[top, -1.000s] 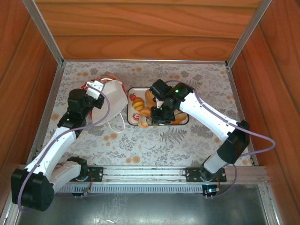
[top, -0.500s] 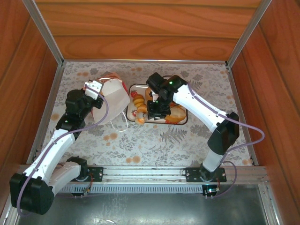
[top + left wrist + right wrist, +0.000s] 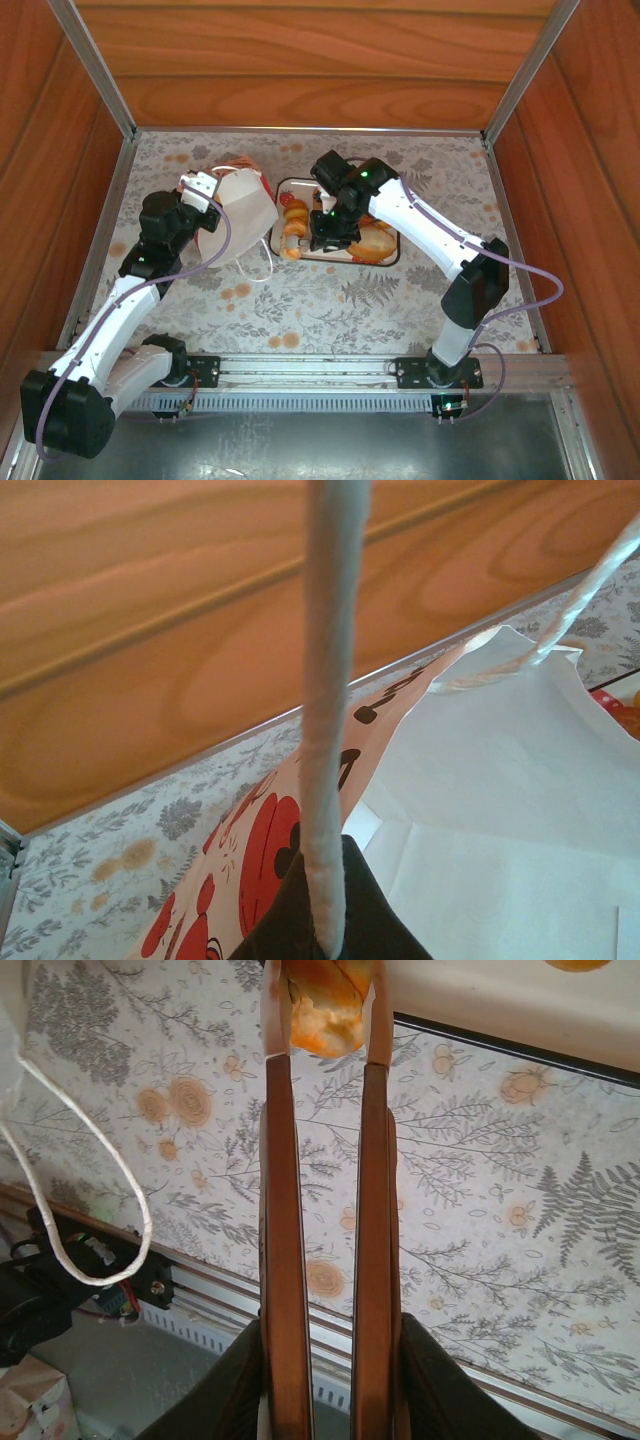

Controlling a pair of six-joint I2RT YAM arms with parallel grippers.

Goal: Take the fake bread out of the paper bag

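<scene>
Overhead camera looks down on the table (image 3: 300, 310); both close wrist cameras share its floral top.

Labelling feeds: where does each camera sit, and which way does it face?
Top external: above, behind the bases, looking down on both arms, paper bag, tray.
Left wrist: facing the wooden wall past the bag; one dark finger.
Right wrist: along its fingers, clamped on an orange roll, toward the near rail.
Top and left wrist share the bag.
</scene>
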